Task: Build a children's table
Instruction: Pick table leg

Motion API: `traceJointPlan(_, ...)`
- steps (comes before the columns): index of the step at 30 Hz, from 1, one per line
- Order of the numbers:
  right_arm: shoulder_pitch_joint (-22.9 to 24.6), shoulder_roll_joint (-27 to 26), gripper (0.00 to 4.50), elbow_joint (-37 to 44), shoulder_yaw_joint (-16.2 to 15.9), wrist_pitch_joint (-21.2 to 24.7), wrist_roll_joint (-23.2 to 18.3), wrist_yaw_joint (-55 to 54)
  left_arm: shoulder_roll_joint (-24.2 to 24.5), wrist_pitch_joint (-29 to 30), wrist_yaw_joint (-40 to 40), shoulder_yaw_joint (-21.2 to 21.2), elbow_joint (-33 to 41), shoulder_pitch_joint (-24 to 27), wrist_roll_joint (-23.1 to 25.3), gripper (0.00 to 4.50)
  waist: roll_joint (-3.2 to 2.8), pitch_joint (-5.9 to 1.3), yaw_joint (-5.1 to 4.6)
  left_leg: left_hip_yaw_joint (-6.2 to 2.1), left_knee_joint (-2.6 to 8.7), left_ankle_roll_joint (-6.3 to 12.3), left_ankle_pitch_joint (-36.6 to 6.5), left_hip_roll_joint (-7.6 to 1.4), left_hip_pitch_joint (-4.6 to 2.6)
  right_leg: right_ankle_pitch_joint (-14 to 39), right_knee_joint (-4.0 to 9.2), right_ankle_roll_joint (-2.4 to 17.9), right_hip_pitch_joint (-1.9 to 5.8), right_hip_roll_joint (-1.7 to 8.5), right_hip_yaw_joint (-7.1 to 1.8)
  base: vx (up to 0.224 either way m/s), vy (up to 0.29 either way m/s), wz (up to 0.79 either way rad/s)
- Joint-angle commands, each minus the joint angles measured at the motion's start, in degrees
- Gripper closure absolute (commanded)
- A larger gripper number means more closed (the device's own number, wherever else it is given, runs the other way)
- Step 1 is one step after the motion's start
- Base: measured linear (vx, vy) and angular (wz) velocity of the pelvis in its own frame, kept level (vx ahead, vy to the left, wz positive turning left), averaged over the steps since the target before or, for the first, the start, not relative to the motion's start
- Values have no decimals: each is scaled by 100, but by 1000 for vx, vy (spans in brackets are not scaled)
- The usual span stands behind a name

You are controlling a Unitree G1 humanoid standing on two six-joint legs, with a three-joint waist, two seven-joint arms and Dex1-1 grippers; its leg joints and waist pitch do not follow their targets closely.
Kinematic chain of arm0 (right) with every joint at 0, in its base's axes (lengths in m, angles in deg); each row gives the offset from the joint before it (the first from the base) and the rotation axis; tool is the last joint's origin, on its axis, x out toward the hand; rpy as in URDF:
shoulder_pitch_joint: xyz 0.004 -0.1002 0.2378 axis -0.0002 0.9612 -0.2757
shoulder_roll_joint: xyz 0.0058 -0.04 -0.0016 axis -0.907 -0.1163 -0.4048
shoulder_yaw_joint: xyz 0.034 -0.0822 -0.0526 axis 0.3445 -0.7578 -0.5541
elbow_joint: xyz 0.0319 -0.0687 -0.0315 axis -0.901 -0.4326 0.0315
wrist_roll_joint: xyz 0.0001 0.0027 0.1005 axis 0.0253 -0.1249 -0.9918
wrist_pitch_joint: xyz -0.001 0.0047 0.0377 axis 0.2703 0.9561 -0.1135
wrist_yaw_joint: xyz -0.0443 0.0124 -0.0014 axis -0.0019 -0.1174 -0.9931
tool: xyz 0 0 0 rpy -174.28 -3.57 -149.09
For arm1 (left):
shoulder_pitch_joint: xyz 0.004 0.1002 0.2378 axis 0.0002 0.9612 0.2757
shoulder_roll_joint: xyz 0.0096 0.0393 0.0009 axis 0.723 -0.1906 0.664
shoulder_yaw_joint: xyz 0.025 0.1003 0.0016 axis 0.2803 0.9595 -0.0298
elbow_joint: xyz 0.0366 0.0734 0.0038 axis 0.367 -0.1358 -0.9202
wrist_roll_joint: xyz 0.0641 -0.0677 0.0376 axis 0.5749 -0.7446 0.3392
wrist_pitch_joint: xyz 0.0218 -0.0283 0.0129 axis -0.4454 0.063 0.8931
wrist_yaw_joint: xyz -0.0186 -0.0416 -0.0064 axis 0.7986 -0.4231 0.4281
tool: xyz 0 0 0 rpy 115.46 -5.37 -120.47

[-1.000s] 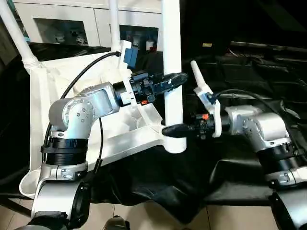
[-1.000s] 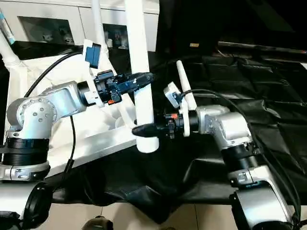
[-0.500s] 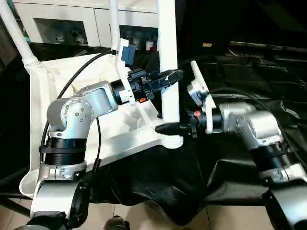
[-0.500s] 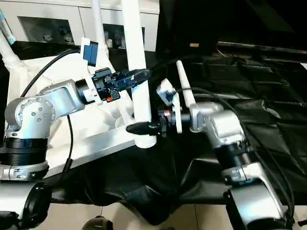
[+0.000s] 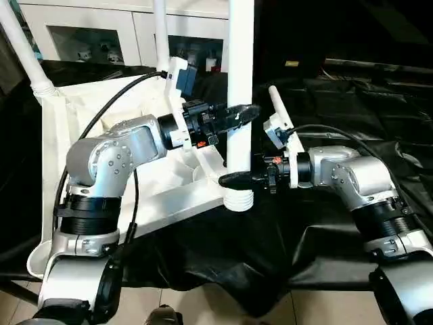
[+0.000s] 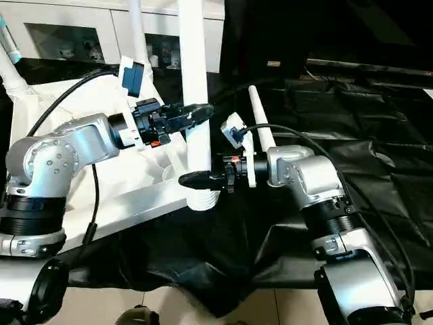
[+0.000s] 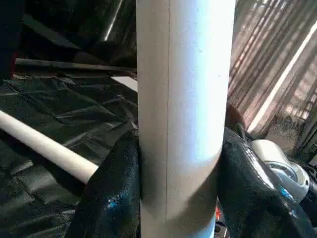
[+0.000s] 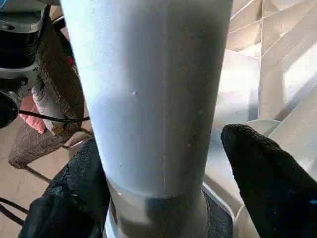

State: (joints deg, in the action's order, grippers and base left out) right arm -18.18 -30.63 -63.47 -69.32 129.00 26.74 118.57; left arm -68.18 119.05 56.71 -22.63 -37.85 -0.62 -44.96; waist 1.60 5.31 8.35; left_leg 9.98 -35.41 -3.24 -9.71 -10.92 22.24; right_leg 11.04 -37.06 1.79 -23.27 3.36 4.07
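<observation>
Leg (image 5: 239,88) of the children's table stands upright at the near corner of the white tabletop (image 5: 162,196), which lies upside down and tilted on the black-draped table (image 5: 352,101). The leg's ribbed lower end sits at the corner lobe, partly over the table's front edge. Two more legs (image 5: 27,51) rise from the tabletop's far corners, and a fourth leg (image 6: 260,128) lies loose on the black cloth behind the right arm.

The left tool (image 5: 237,114) is clamped on the upright leg about midway up the visible part; the left wrist view shows a black finger (image 7: 111,193) pressed against each side of the tube. The right tool (image 5: 235,180) reaches in lower, just above the ribbed end. Its fingers (image 8: 267,183) straddle the leg with a gap showing on one side, so it stands open around the tube and does not squeeze it.

A white glass-door cabinet (image 5: 95,30) stands behind the table.
</observation>
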Motion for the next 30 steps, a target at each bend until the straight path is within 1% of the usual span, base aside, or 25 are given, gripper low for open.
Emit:
traceJointPlan(1,-115,23,96,-11,9,85,0,7,-2,-61,57,68,113,-13,-58,266,-5,-578,4,-80,350,23,-535,-219,-91,759,428,1094,362,495,-302,0,0,0)
traceJointPlan(2,-108,24,124,-5,-3,101,-5,16,-3,-59,54,66,117,-13,-62,266,1,-576,2,-78,350,18,-544,-218,-92,757,430,1093,363,494,-303,0,0,0)
traceJointPlan(3,-102,22,131,-14,-15,115,-7,24,-2,-57,53,67,126,-9,-68,266,2,-578,4,-78,349,17,-539,-219,-93,750,426,1092,363,494,-304,0,0,0)
traceJointPlan(5,-97,15,131,-42,-24,128,-19,31,-2,-50,53,68,150,4,-83,266,-2,-583,4,-78,346,26,-514,-219,-89,686,419,1104,365,495,-304,0,0,0)
traceJointPlan(7,-102,3,166,-79,-15,140,-39,27,-9,-36,56,64,174,13,-89,266,0,-582,5,-78,345,34,-513,-218,-89,676,419,1110,364,495,-304,0,0,0)
traceJointPlan(10,-121,-14,183,-127,0,147,-43,25,-17,-33,70,76,179,17,-91,266,-4,-580,2,-78,348,33,-544,-219,-91,705,424,1126,364,493,-302,0,0,0)
traceJointPlan(12,-125,-16,205,-134,3,144,-43,27,-16,-31,81,85,182,20,-92,266,0,-579,4,-78,347,28,-536,-219,-88,701,424,1119,364,495,-302,0,0,0)
traceJointPlan(13,-122,-20,205,-125,7,152,-51,29,-13,-24,89,93,200,33,-97,266,5,-580,5,-76,347,25,-538,-218,-91,721,425,1111,364,494,-304,0,0,0)
traceJointPlan(17,-123,-37,240,-156,17,73,-40,43,11,8,136,136,271,82,-117,266,-8,-583,0,-83,350,11,-530,-227,-91,710,418,1113,363,500,-301,0,0,0)
traceJointPlan(21,-121,-40,251,-180,15,23,-36,57,18,26,158,163,290,89,-123,266,-11,-578,4,-79,352,9,-552,-224,-97,708,421,1120,354,495,-305,0,0,0)
traceJointPlan(30,-109,-71,254,-207,25,-44,-36,47,25,-2,160,208,341,114,-105,266,-14,-579,8,-84,352,6,-566,-222,-93,718,420,1121,359,500,-303,0,0,0)
